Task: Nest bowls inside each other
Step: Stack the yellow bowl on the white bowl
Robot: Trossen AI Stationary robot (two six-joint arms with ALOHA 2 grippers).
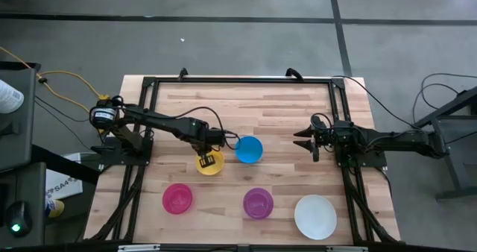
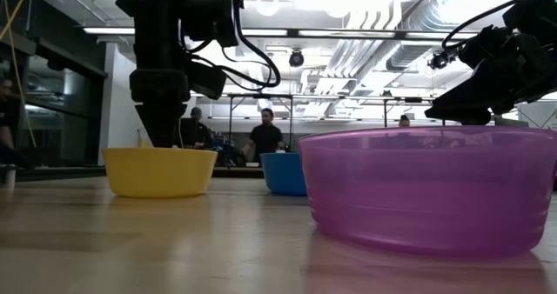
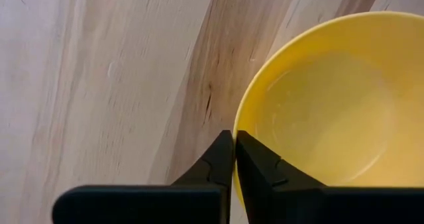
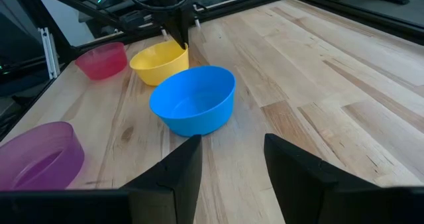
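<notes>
Five bowls stand on their bases on the wooden table. The yellow bowl [image 1: 211,165] [image 3: 331,98] is left of centre, and my left gripper [image 1: 208,158] [image 3: 234,154] comes down on it from above and is shut on its rim. Beside it to the right stands the blue bowl [image 1: 249,149] [image 4: 194,101]. The pinkish-red bowl [image 1: 177,198], the purple bowl [image 1: 258,203] [image 2: 426,185] and the larger white bowl [image 1: 315,216] line the near side. My right gripper [image 1: 307,139] [image 4: 232,158] waits open at the right, facing the blue bowl. My left gripper pinches the yellow bowl's rim [image 3: 240,118], one finger [image 3: 265,171] inside the bowl and the other outside its wall. The fingers come steeply from above. In the right wrist view the held spot [image 4: 180,46] is on the bowl's far side. The bowl stands upright on the table.
A black frame [image 1: 238,79] runs round the table's far edge and both sides. The far part of the wood [image 1: 283,110] is bare. People stand in the room beyond the table [image 2: 264,137].
</notes>
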